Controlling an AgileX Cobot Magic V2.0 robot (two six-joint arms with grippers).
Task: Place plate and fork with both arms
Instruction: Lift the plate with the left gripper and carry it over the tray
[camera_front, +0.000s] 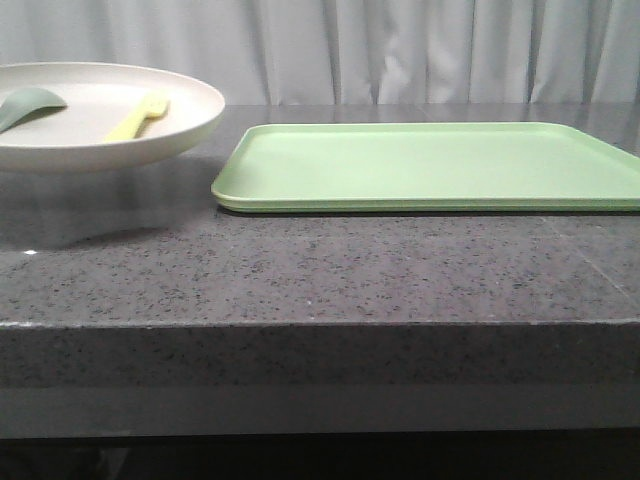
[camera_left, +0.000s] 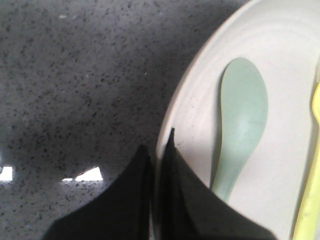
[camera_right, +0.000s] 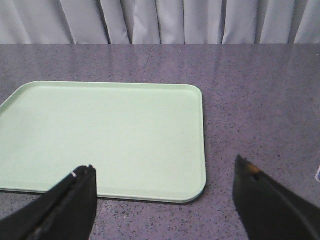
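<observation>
1. Left claw pinches the plate rim, the plate lifted above the tabletop at upper left of the front view.
2. Fork lies in the plate beside a spoon.
3. Right claw gapes wide, empty, over the tray.

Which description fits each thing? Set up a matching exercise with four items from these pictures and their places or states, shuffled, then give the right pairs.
Things:
1. plate
2. fork
3. tray
4. right gripper

Descriptions:
A. flat on the table, nothing on it
B. open, holding nothing
C. rim pinched by the left gripper, raised off the table
D. pale yellow, lying in the dish beside a grey-green spoon

Pairs: 1-C, 2-D, 3-A, 4-B
</observation>
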